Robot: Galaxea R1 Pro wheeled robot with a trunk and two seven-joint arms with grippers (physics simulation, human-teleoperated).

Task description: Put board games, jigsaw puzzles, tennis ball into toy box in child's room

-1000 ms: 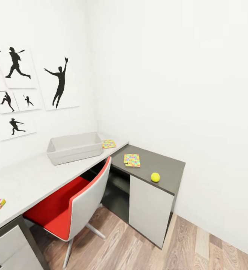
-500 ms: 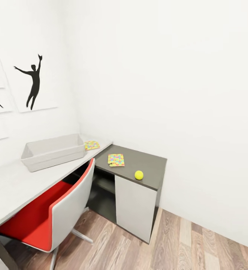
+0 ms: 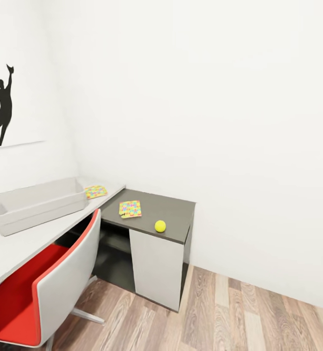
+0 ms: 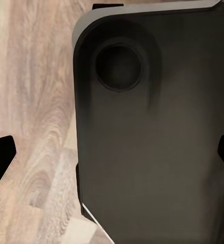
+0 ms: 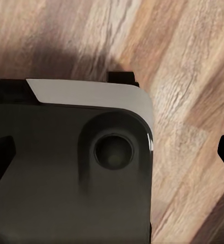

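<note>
In the head view the pale grey toy box (image 3: 39,212) stands on the long pale table (image 3: 15,249) at the left. One jigsaw puzzle (image 3: 96,191) lies on the table just beyond the box. A second jigsaw puzzle (image 3: 130,208) lies on the lower dark side table (image 3: 169,210), with the tennis ball (image 3: 160,225) near that table's front edge. The board games and the bed are out of view. My left gripper (image 4: 112,162) and right gripper (image 5: 112,160) both stand open and hold nothing, over my dark base and the wood floor.
A red and white swivel chair (image 3: 59,275) is tucked under the pale table at the lower left. White walls meet in the corner behind the tables, with a black silhouette picture (image 3: 3,105) at the left. Wood-plank floor (image 3: 239,317) lies open to the right of the side table.
The head camera has turned to the right, so tables, toy box and chair slid left in the picture. The colourful box at the lower left edge has left the view.
</note>
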